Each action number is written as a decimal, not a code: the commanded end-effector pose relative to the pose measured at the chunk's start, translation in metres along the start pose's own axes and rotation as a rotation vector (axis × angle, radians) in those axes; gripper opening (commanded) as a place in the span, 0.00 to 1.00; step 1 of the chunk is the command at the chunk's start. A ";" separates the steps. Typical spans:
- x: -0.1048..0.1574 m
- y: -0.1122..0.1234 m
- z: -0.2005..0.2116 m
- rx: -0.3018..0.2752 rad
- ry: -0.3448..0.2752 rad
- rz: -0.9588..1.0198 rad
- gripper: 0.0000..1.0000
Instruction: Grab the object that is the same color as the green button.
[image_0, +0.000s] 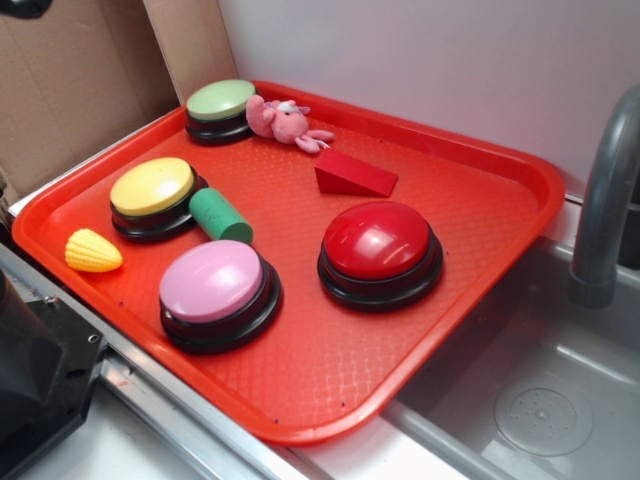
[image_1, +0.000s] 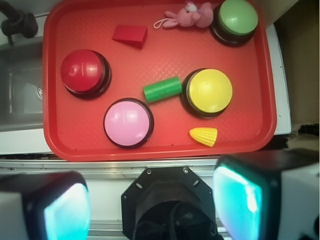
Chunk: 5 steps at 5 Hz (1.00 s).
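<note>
Green cylinder block (image_1: 162, 89), on its side near the middle of the red tray (image_1: 165, 147) in the wrist view, touching or just short of the black base of the yellow button (image_1: 209, 91) to its right; same block (image_0: 221, 216) left of centre in the exterior view, between yellow button (image_0: 153, 196) and pink button (image_0: 218, 292); apart from the gripper and untouched. Green button (image_1: 235, 19) at the tray's upper right corner in the wrist view, upper left (image_0: 220, 108) in the exterior view, with a pink plush toy (image_1: 189, 14) just beside it. Red button (image_1: 85, 73) at left of the wrist view; red wedge (image_1: 131, 35) above it; pink button (image_1: 128, 122) below the block; yellow toy corn (image_1: 204, 135) near the tray's lower edge. Gripper (image_1: 152, 207) along the bottom of the wrist view, off the tray, released and holding nothing, fingers (image_1: 240, 197) spread wide to either side. Grey sink (image_0: 560, 390) and faucet (image_0: 605, 200) at right of the exterior view.
</note>
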<state>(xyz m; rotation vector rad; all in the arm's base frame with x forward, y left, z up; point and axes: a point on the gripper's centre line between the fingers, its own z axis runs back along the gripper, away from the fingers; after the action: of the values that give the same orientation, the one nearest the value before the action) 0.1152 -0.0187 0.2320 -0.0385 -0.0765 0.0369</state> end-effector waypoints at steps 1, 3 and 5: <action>0.025 0.002 -0.047 -0.122 -0.131 0.494 1.00; 0.067 0.015 -0.127 -0.010 -0.201 0.981 1.00; 0.085 0.026 -0.183 0.069 -0.187 1.176 1.00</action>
<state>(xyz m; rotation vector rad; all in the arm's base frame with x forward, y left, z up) 0.2106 -0.0055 0.0462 0.0135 -0.1992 1.2098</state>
